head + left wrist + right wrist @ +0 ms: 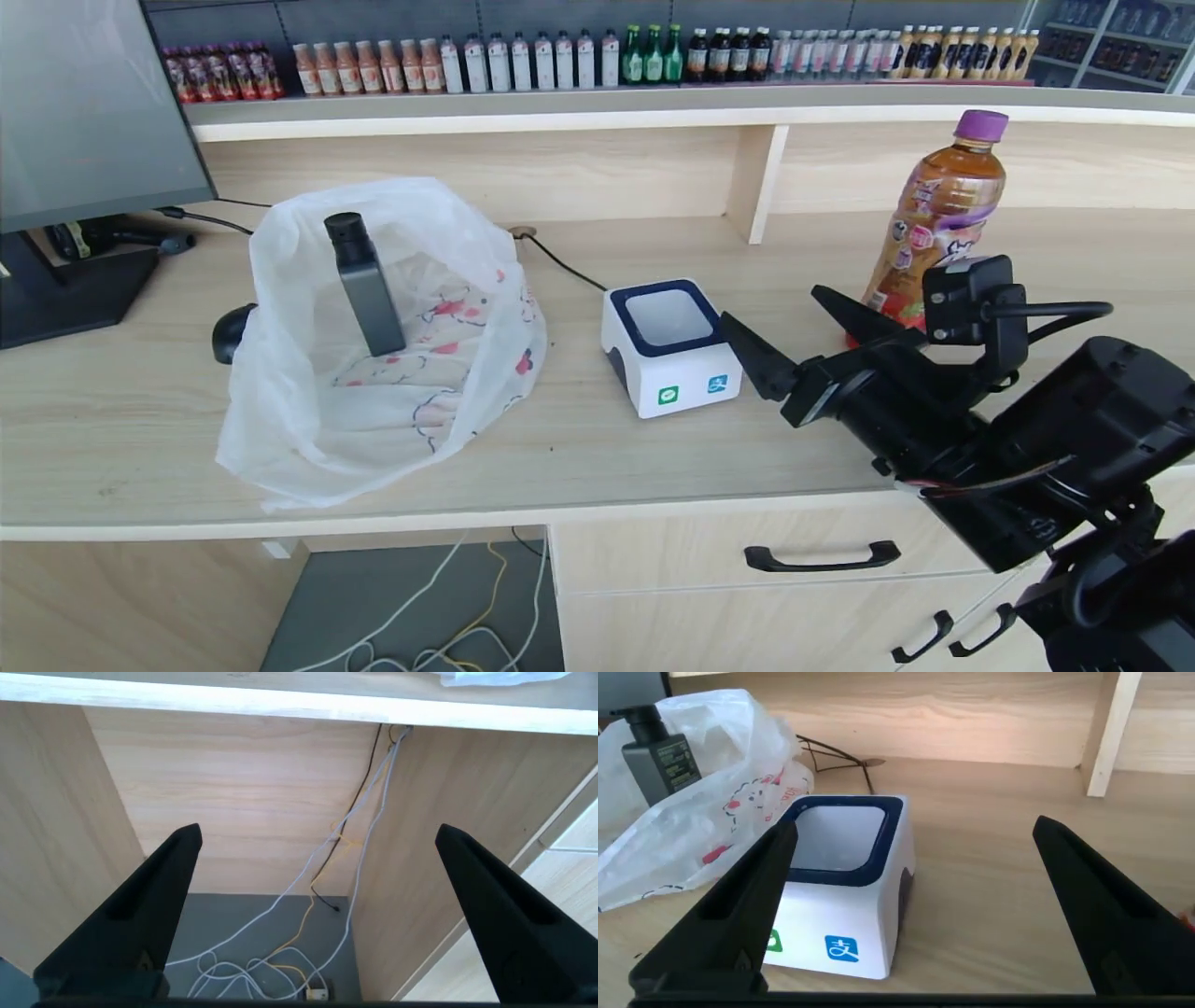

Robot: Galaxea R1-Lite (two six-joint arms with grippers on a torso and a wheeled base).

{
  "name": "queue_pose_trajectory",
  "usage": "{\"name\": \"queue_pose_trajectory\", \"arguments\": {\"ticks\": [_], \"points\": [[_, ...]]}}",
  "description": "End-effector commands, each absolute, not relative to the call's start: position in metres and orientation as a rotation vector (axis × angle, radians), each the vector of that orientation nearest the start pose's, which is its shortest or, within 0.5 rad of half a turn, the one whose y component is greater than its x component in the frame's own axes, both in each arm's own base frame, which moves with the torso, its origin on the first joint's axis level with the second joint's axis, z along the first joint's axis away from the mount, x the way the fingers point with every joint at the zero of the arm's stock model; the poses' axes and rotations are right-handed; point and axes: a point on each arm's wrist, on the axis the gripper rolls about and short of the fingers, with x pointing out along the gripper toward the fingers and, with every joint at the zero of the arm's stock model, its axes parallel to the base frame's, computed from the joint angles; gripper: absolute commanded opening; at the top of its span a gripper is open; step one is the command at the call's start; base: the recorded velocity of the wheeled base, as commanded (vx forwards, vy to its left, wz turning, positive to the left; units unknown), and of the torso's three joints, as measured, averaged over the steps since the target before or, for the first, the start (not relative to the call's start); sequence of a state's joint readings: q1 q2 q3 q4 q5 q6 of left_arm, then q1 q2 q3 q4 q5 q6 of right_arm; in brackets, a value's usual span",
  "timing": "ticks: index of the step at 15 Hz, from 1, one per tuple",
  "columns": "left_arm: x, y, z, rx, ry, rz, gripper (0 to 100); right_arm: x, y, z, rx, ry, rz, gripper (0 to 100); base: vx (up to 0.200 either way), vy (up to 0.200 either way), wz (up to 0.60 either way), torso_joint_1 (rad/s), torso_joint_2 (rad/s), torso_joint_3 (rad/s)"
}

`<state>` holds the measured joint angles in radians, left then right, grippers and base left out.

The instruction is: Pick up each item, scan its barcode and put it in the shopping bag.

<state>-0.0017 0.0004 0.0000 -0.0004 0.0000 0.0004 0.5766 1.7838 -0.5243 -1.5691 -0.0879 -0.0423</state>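
Head view: grey bottle inside shopping bag.

Monitor; mouse; shelved bottles

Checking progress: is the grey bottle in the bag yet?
In. The grey bottle stands inside the open bag.
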Motion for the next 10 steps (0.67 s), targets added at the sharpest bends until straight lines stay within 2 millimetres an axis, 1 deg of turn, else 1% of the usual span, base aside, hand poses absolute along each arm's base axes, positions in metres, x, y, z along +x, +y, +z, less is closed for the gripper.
{"name": "queue_pose_trajectory", "arguments": {"ticks": [1, 4, 10], "points": [[-0.0228, 0.0000, 0.0758, 0.000, -0.003, 0.000, 100, 0.2408, 0.1549, 0.1801, 0.059, -0.302, 0.481, 100, 0.000, -0.200, 0.00, -0.002, -0.01, 0.002], [-0.0228, 0.0000, 0.0758, -0.002, -0.003, 0.000, 100, 0.2399, 0.1542, 0.1789, 0.057, -0.296, 0.481, 100, 0.000, -0.200, 0.00, -0.001, 0.00, 0.001], [-0.0228, 0.0000, 0.0758, 0.002, -0.003, 0.000, 100, 0.2389, 0.1541, 0.1753, 0.051, -0.282, 0.483, 100, 0.000, 0.000, 0.00, 0.000, 0.00, 0.000]]}}
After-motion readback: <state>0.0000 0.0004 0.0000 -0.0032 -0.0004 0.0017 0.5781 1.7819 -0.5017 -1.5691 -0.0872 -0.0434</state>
